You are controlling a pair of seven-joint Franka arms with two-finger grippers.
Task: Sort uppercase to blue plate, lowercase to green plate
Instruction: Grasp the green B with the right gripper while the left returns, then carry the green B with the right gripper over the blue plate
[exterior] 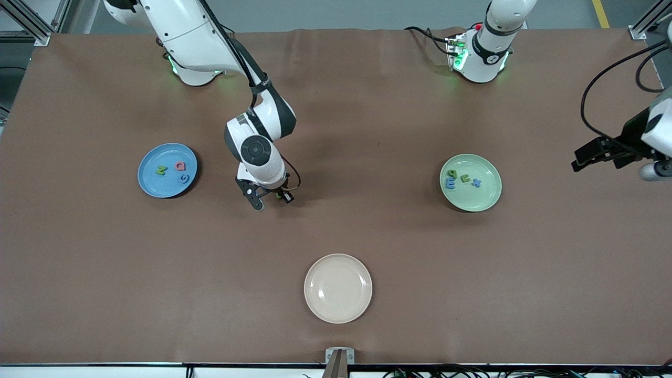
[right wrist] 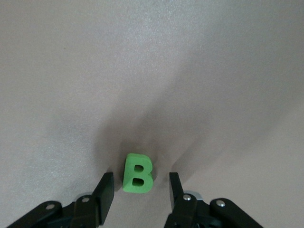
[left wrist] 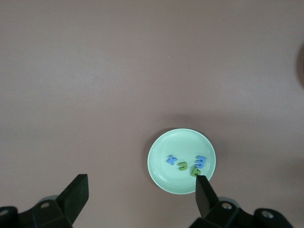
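The right pincer (right wrist: 137, 190) hangs low over bare counter (exterior: 367, 131) left of centre in the front view, its fingers narrowed to either side of the green B (right wrist: 137, 173) but not yet touching it. The B looks light, thick-edged and probably soft, so its flat sides suit a gentle pinch. The blue plate (exterior: 149, 184), at middle left, is an open run away; the left pincer (left wrist: 142, 197) waits wide open at the right edge.

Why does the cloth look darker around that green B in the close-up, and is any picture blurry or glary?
Right wrist view: the right gripper shades the table around the green B; the picture is soft. Front view: even light, with faint shadows beside the blue plate. Left wrist view: sharp, no glare.
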